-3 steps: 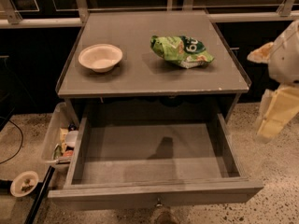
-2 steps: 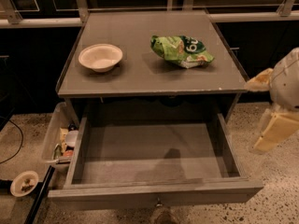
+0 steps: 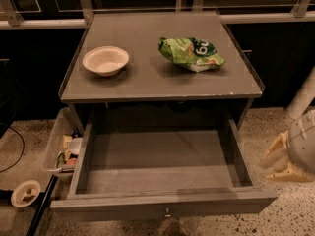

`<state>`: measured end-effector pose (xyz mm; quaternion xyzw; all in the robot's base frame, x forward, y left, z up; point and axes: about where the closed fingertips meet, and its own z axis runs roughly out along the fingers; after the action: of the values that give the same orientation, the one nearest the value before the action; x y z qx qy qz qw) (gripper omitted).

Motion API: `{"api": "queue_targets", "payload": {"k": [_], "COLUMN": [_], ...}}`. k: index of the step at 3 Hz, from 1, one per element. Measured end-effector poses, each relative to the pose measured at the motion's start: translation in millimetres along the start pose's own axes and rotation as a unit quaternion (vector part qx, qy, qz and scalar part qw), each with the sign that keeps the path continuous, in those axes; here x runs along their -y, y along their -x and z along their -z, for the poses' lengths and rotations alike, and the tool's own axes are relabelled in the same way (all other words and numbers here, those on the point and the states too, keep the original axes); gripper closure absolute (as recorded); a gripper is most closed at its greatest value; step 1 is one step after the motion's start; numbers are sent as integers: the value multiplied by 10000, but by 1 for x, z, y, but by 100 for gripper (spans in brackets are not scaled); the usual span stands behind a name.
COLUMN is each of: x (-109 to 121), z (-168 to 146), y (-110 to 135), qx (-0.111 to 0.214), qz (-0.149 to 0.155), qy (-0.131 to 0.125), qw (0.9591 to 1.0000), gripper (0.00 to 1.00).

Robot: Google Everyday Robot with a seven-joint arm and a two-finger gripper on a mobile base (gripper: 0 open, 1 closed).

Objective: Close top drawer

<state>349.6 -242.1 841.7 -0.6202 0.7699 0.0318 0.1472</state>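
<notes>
The top drawer [image 3: 162,208] of the grey cabinet is pulled fully out toward me and is empty inside. Its long flat front panel runs along the bottom of the view, with a small round metal knob [image 3: 168,213] at its centre. My gripper [image 3: 281,162] is at the right edge of the view, beige and white, low beside the drawer's right side and apart from it. It holds nothing that I can see.
On the cabinet top [image 3: 147,77] sit a white bowl [image 3: 105,60] and a green chip bag [image 3: 191,52]. A clear bin with clutter [image 3: 66,149] stands left of the drawer. A small round dish [image 3: 25,193] lies on the speckled floor at left.
My gripper has moved down and to the right, from beside the cabinet top to low beside the drawer. The drawer has not moved.
</notes>
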Motion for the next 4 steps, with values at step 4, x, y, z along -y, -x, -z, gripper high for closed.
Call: {"api": "queue_targets", "payload": {"k": [4], "x": [-40], "z": [-92], "y": [-29], "qx": [920], "qz": [-398], "qy": [175], "qw": [9948], "gripper": [100]}}
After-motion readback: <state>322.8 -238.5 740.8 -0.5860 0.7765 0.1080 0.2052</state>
